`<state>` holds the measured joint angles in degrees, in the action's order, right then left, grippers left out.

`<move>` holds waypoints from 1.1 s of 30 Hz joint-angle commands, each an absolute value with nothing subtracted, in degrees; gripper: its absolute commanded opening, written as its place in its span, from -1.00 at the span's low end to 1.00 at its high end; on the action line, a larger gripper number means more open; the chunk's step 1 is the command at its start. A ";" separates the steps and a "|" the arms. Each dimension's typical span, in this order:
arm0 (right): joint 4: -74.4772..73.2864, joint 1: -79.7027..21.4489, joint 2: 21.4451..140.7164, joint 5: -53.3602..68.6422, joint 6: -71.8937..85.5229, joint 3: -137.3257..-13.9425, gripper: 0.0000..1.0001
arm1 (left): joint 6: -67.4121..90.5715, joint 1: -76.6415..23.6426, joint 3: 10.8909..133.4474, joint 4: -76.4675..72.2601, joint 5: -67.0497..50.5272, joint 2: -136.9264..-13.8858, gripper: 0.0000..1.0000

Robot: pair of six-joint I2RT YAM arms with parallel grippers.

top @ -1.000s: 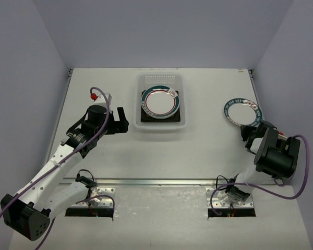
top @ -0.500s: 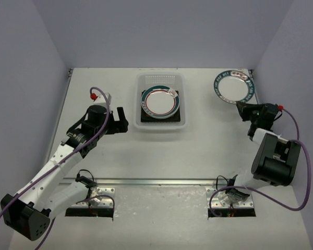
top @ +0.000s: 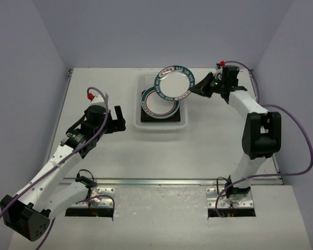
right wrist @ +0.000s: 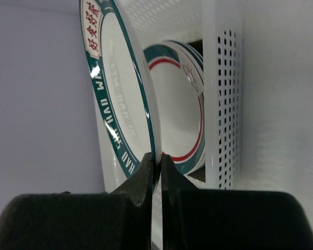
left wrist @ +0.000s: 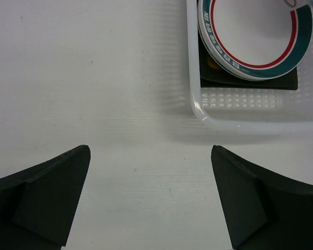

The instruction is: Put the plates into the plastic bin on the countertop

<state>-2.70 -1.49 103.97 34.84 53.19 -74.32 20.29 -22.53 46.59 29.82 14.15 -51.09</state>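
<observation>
Flat white countertop (top: 208,146); the right arm (top: 261,133) stretches far and leftward, right gripper (right wrist: 156,159) clamped on the rim of a round teal-banded plate (top: 173,83) tilted over the perforated translucent plastic bin (top: 161,127). Inside lie round banded plates (top: 157,103) on a dark square plate (top: 145,117). Left gripper (left wrist: 150,151), jaws spread, empty, hovers left of the bin.

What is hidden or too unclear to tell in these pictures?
Top view: the centre of the square plate in the bin; the round plate covers it.
Top view: the rim lettering of the held plate; too small to read.
Left wrist view: the far part of the bin; cut off by the top and right edges.
</observation>
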 commanded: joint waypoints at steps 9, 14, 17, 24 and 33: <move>-28.62 -7.99 118.72 34.58 37.78 -98.60 -1.00 | 20.83 -21.57 47.32 28.04 14.41 -50.89 1.00; -31.08 -8.72 120.56 34.02 35.92 -101.31 -0.75 | 20.72 -21.42 47.29 27.95 14.10 -50.83 1.00; -34.07 -9.53 121.22 32.66 33.18 -103.66 -0.50 | 20.57 -21.36 47.37 27.87 13.97 -50.89 1.00; -45.60 -11.86 122.90 22.69 26.77 -112.32 0.54 | 20.48 -21.36 47.29 27.82 13.62 -50.85 1.00; -52.17 -12.57 122.06 11.40 24.02 -120.04 0.98 | 20.39 -21.36 47.29 27.92 13.83 -51.00 1.00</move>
<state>-48.83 -12.60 124.20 17.84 26.69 -116.31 20.43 -21.93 46.59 29.76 13.87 -51.19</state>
